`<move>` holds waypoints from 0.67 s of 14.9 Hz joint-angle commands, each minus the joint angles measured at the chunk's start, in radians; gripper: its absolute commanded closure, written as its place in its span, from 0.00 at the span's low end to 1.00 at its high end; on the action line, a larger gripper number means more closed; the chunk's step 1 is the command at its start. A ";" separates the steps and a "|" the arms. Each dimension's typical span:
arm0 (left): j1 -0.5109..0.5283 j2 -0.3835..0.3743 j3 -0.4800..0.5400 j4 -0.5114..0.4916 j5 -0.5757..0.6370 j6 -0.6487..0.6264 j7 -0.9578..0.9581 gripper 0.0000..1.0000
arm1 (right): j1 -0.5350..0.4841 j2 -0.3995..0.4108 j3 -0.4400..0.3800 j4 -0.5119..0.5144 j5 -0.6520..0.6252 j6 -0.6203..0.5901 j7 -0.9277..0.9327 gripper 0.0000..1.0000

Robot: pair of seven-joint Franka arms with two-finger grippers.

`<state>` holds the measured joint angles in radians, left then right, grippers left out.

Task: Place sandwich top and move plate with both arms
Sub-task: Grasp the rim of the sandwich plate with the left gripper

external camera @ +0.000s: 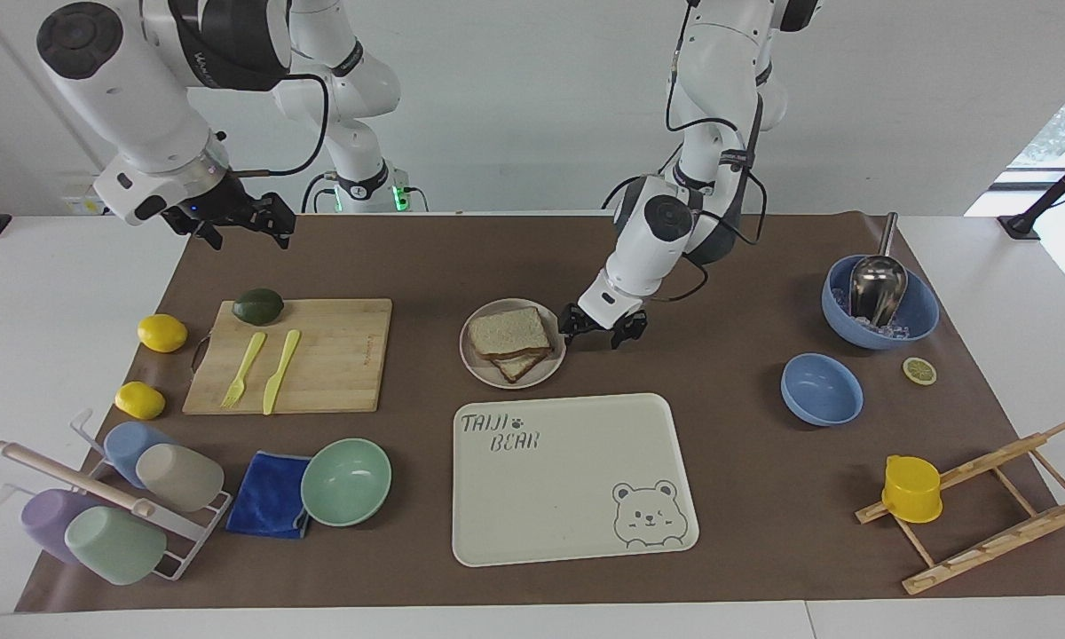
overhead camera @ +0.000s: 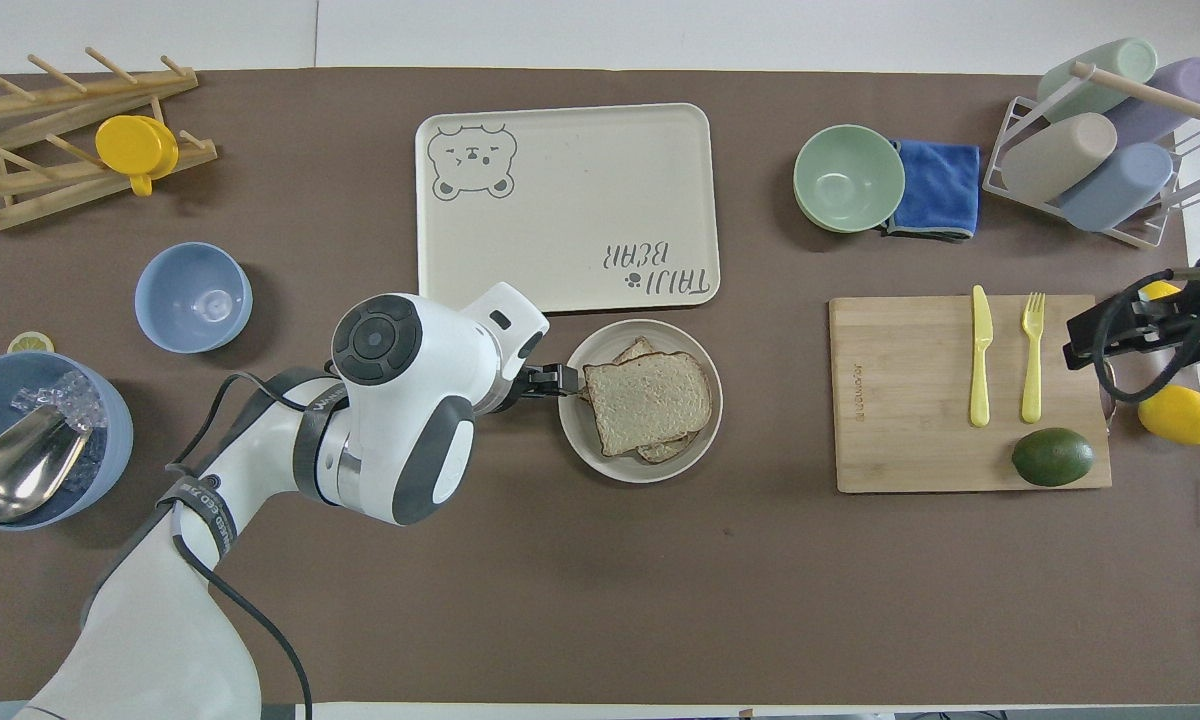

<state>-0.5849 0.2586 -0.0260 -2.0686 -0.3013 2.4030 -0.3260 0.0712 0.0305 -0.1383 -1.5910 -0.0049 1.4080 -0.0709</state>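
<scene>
The sandwich top (external camera: 508, 331) is a pale bread slice with a brown crust. It lies on another slice on the small round plate (external camera: 543, 373) at mid table. Both also show in the overhead view: the slice (overhead camera: 648, 400) and the plate (overhead camera: 585, 440). My left gripper (external camera: 600, 328) is low and open at the plate's rim, on the side toward the left arm's end, and its tips reach the rim in the overhead view (overhead camera: 560, 380). My right gripper (external camera: 235, 224) is open, empty and raised over the mat by the cutting board's corner (overhead camera: 1110, 335).
The bear-printed tray (external camera: 577, 524) lies just farther from the robots than the plate. A cutting board (external camera: 337, 355) with fork, knife and avocado lies toward the right arm's end, near lemons, a green bowl (external camera: 346, 481) and a cup rack. Blue bowls (external camera: 821, 389) and a wooden rack sit toward the left arm's end.
</scene>
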 commanded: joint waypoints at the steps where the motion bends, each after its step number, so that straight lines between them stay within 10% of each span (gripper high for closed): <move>1: -0.035 0.004 0.014 -0.004 -0.018 0.022 0.001 0.16 | -0.024 -0.007 0.017 0.008 0.016 -0.026 -0.027 0.00; 10: -0.056 0.004 0.014 -0.014 -0.021 0.022 -0.005 0.26 | -0.044 -0.029 0.025 -0.037 0.000 -0.009 -0.069 0.00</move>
<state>-0.6239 0.2634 -0.0256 -2.0688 -0.3035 2.4043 -0.3267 0.0575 0.0240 -0.1353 -1.6037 -0.0051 1.3923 -0.1096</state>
